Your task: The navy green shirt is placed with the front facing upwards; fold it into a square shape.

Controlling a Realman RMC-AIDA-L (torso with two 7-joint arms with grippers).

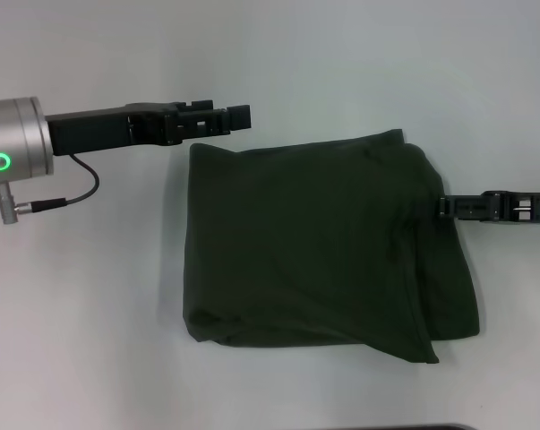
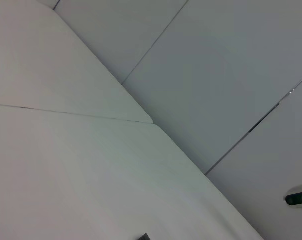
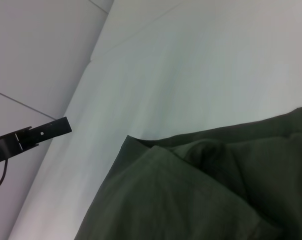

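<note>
Left gripper (image 1: 236, 117) in the head view: black, held level just beyond the far left corner of the navy green shirt (image 1: 314, 242), apart from the cloth, fingers wide open with nothing between them. Right gripper (image 1: 442, 208) at the shirt's right edge, tip touching the fabric about halfway along that side; open or closed, cannot tell. Shirt itself folded into a rough rectangle in the middle of the white table (image 1: 90, 340), plain green side up, no lettering showing, layered edges bunched along the right side and the near right corner

Left wrist view: only pale table surface (image 2: 80, 175) with a thin seam line and grey floor panels (image 2: 226, 65) beyond the table's edge; no shirt, no fingers of that arm visible

Right wrist view: folded shirt (image 3: 201, 200) filling the lower part, overlapping layers and a raised fold near its corner, lying flat on the white table (image 3: 201, 65). Left gripper (image 3: 35, 136) seen farther off as a black bar past the shirt's corner, over the table's edge, clear of the cloth
</note>
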